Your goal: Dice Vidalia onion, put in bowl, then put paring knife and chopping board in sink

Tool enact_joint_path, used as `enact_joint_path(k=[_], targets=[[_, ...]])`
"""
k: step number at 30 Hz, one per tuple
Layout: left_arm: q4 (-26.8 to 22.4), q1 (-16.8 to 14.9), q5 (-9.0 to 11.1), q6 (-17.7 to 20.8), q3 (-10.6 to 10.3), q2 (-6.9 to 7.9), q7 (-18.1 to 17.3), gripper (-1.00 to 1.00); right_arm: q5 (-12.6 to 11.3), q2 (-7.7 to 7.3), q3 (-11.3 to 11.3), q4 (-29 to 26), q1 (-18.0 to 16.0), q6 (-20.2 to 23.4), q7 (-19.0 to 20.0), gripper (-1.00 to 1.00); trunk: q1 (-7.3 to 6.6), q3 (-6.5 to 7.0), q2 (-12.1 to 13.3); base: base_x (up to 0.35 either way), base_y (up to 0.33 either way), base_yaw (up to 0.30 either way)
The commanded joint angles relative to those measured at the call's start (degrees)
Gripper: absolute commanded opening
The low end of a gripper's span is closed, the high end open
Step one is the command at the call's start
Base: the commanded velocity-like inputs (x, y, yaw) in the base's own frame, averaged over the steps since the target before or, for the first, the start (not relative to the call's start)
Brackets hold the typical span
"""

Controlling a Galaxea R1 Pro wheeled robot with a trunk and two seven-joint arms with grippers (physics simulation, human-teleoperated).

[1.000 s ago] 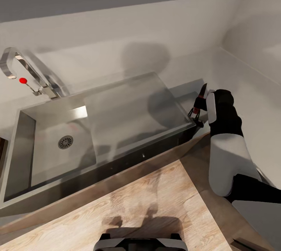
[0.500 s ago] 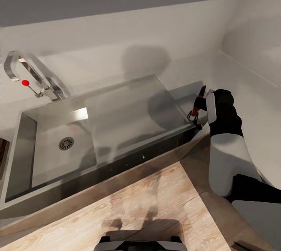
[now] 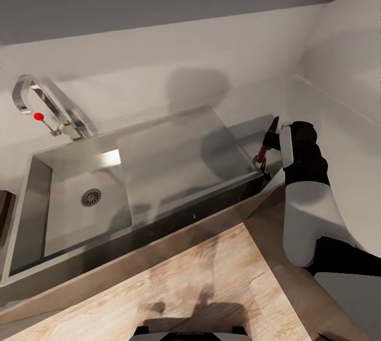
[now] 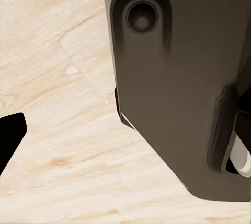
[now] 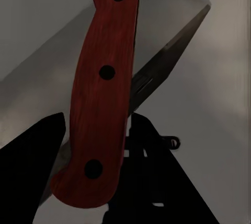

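While the right arm holds its pose beside the sink (image 3: 143, 171), the whole head view has slid a little over the past second: faucet (image 3: 47, 105) and basin sit slightly further right and lower in the picture, which reads as the camera or base shifting, not the fixtures. The right gripper (image 3: 263, 156) keeps the same place in the picture and stays clamped on the paring knife (image 3: 269, 138), so the grip appears to have survived the move.

That likely puts the task at its closing stage, with the knife being carried to the basin. It has not yet been released. It hangs just off the drainboard's corner, outside the steel rim and well clear of the drain (image 3: 91, 197).

In the right wrist view the red handle (image 5: 99, 98), three rivets showing, lies between dark fingers (image 5: 31, 166). The knife's long axis runs out from the gripper toward the back wall, dark tip up and away, handle end nearest the robot.

A brown edge (image 3: 4, 208), possibly the chopping board, peeks in far across the basin from the gripper; too little shows to be sure.

Whether the left gripper is apart or together cannot be told from its wrist view, where a dark body (image 4: 178, 78) hangs over pale wood floor (image 4: 52, 104).
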Motion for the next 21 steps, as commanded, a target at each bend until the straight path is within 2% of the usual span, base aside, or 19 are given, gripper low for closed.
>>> enact_joint_path(k=[1,11,14,15,17,19,21], targets=[[0.1,-0.1,0.5,-0.1,-0.5,-0.05,0.0,1.00,-0.1,0.07,-0.1,0.0,-0.1,0.2,-0.1,-1.00,0.03,0.02,-0.1,0.000,0.000,0.000],[0.1,-0.1,0.5,-0.1,-0.5,-0.03,0.0,1.00,0.0,0.07,0.2,0.0,-0.1,0.2,-0.2,-1.00,0.03,0.91,-0.1,0.000,0.000,0.000],[0.1,-0.1,0.5,-0.1,-0.5,-0.02,0.0,1.00,0.3,0.05,1.4,0.0,-0.1,0.1,-0.2,-1.00,0.03,1.18,-0.1,0.000,0.000,0.000],[0.1,-0.1,0.5,-0.1,-0.5,-0.01,0.0,1.00,0.6,0.08,2.6,0.0,-0.1,0.1,-0.2,-1.00,0.03,1.27,-0.1,0.000,0.000,0.000],[0.1,-0.1,0.5,-0.1,-0.5,-0.10,0.0,1.00,1.5,0.17,8.2,-0.2,-0.1,0.1,-0.2,-1.00,0.03,1.45,-0.1,0.000,0.000,0.000],[0.1,0.0,0.5,-0.1,-0.6,-0.15,0.0,1.00,2.0,0.20,12.6,-0.5,-0.1,0.1,-0.5,-1.00,0.03,1.63,-0.1,0.000,0.000,0.000],[0.1,-0.1,0.5,-0.1,-0.6,-0.19,0.0,1.00,2.4,0.26,15.5,-0.7,-0.1,0.1,-1.1,-1.00,0.03,1.81,-0.1,0.000,0.000,0.000]])
